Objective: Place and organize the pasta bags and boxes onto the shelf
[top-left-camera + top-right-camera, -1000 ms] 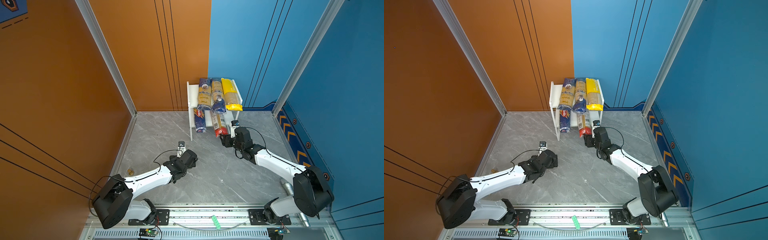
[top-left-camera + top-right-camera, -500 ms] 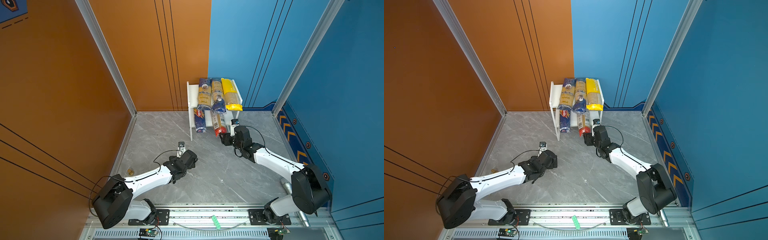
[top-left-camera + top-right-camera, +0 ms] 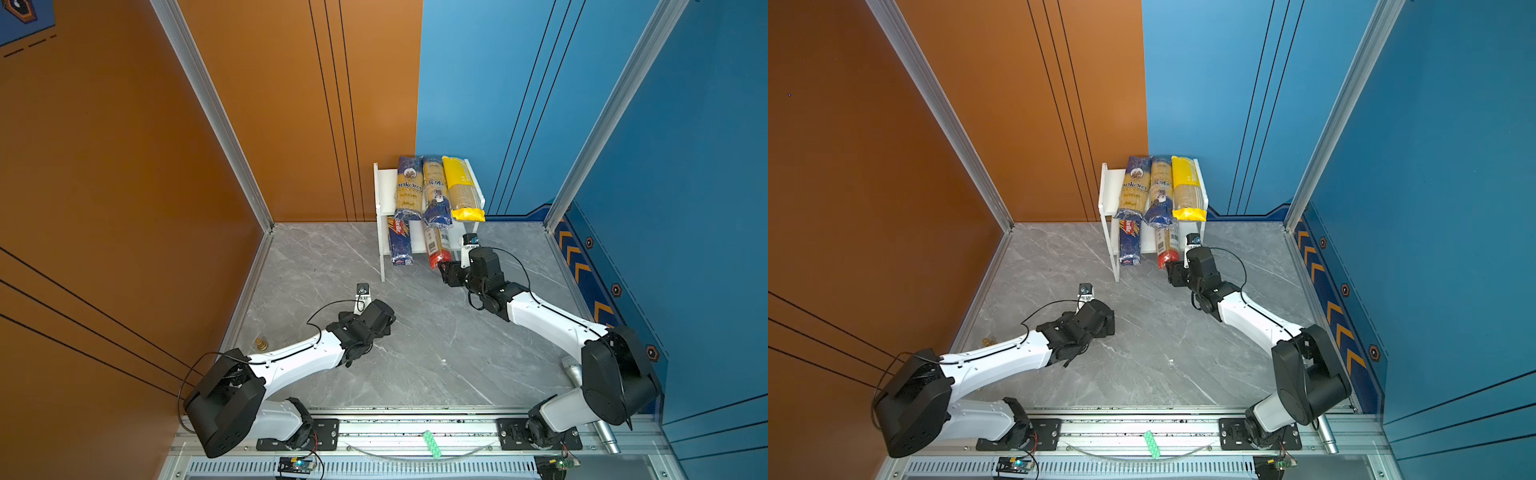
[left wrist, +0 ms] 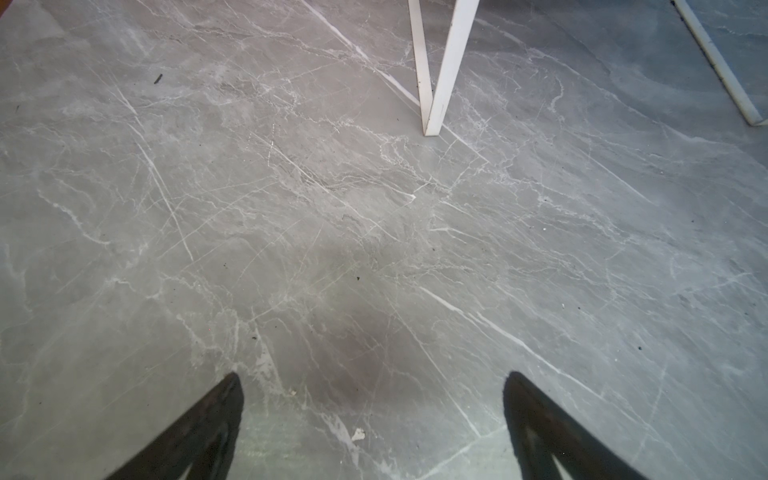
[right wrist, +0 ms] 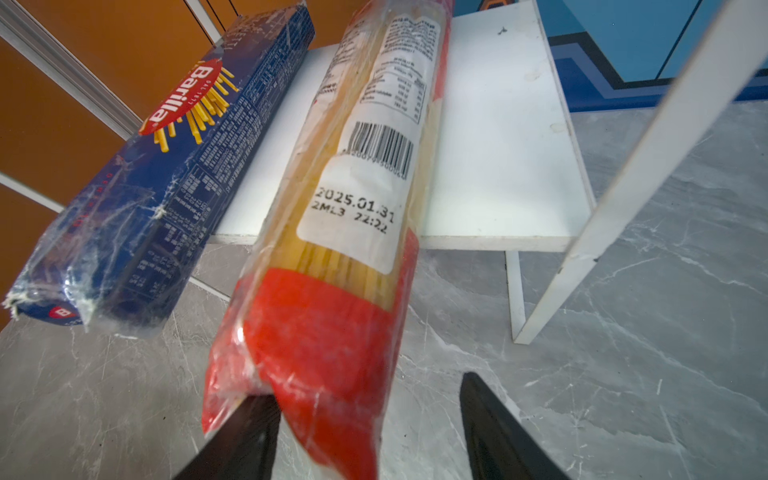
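Seating the red-ended spaghetti pack point(image 5: 345, 208) on the shelf point(image 5: 498, 145) appears in hand, lower board. Right gripper point(image 5: 363, 386) straddles the pack's overhanging end, part-spread; inward push likely next.

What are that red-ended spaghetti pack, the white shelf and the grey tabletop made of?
Red-ended pack: thin clear plastic film, glossy and crinkled, pasta visible through.
Shelf: white-coated board, matte, scuffed; perhaps laminate or painted wood.
Tabletop: grey marble-look surface, white veins; stone or print, unclear.

"Barilla" on dark blue pack point(image 5: 166, 187); "2025.01.31 2ML3 22:22" on white label point(image 5: 353, 216) of clear red-ended pack point(image 5: 286, 232); "ankara" on navy-yellow pack point(image 3: 408, 187).
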You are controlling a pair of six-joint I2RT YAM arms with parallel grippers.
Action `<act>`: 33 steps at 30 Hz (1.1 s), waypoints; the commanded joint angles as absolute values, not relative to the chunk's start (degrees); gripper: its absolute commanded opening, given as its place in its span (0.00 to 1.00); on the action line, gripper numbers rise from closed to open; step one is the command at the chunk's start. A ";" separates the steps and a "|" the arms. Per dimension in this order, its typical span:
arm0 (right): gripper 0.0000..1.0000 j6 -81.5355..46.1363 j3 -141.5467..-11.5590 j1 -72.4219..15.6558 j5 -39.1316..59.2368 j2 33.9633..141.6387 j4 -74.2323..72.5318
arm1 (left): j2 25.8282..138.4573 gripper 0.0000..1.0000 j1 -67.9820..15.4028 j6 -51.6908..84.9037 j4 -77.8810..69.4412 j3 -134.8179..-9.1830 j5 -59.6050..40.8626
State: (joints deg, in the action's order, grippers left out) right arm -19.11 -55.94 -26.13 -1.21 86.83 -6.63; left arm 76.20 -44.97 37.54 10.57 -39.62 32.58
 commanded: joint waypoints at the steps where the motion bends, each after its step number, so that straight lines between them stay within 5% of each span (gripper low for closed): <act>1: 0.66 -19.95 -58.27 -25.36 -0.96 87.52 -8.48 | 75.99 0.98 -45.30 37.62 12.57 -40.82 33.64; 33: 0.77 -10.71 -54.46 -20.26 12.12 74.79 11.32 | 69.10 0.98 -41.65 30.36 13.99 -41.93 34.99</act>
State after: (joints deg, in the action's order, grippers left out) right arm -13.39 -56.14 -21.50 9.56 76.99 7.20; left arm 71.02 -42.94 33.26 12.80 -40.12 33.47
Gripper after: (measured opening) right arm 0.768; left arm 0.978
